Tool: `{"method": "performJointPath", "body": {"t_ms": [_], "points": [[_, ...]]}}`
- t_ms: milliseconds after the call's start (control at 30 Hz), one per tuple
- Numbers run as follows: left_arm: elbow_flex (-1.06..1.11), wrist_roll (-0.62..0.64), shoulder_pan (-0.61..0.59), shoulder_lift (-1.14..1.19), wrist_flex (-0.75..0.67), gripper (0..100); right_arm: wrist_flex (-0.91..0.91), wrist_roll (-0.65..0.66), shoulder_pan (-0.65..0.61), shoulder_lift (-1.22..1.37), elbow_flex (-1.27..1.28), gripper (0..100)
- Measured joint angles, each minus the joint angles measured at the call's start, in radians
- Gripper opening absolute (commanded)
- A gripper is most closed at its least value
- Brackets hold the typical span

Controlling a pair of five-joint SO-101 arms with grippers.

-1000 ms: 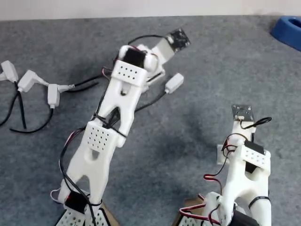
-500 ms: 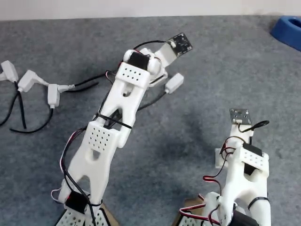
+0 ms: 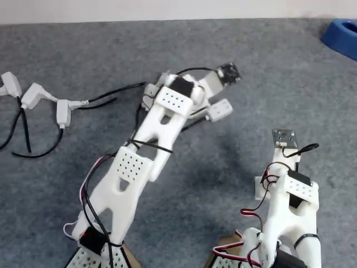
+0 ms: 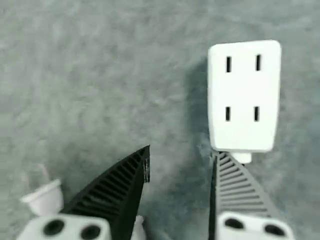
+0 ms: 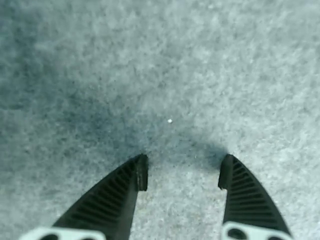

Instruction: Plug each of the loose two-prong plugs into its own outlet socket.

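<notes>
Motion first: the left gripper (image 4: 180,159) has swung right across the carpet (image 3: 279,67). The socket block (image 3: 220,110) shifted with it and lies at 1 fingertip, jaws spread, pinching nothing. Nothing is plugged into it yet. The right gripper (image 5: 184,172) is spread, empty. Count: this block with 2 outlets (image 4: 243,64), more blocks and plugs (image 3: 33,95) far left, another plug (image 4: 42,192) near the left gripper.

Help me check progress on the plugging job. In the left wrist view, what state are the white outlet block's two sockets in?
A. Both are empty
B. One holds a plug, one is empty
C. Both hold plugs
A: the white outlet block shows two pairs of bare slots, with no plug seated in either pair.
</notes>
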Motion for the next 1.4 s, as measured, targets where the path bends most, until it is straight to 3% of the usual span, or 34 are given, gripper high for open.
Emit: {"method": "performJointPath", "body": {"t_ms": [200, 467, 700, 1067, 1333, 1400], "points": [[0.000, 0.038, 0.058, -0.075, 0.098, 21, 0.000, 0.000, 0.000, 0.000, 0.000, 22.8], [0.000, 0.038, 0.011, -0.213, 0.176, 21, 0.000, 0.000, -0.002, -0.002, 0.000, 22.8], [0.000, 0.038, 0.060, -0.206, 0.387, 21, 0.000, 0.002, 0.138, -0.002, -0.015, 22.8], [0.000, 0.038, 0.086, -0.061, 0.387, 21, 0.000, 0.002, 0.183, -0.002, -0.015, 22.8], [-0.002, -0.011, 0.098, 0.002, 0.368, 1, 0.000, 0.031, 0.172, -0.002, -0.015, 22.8], [-0.002, -0.044, 0.107, 0.008, 0.376, 1, 0.000, 0.035, 0.172, -0.002, -0.015, 22.8]]}}
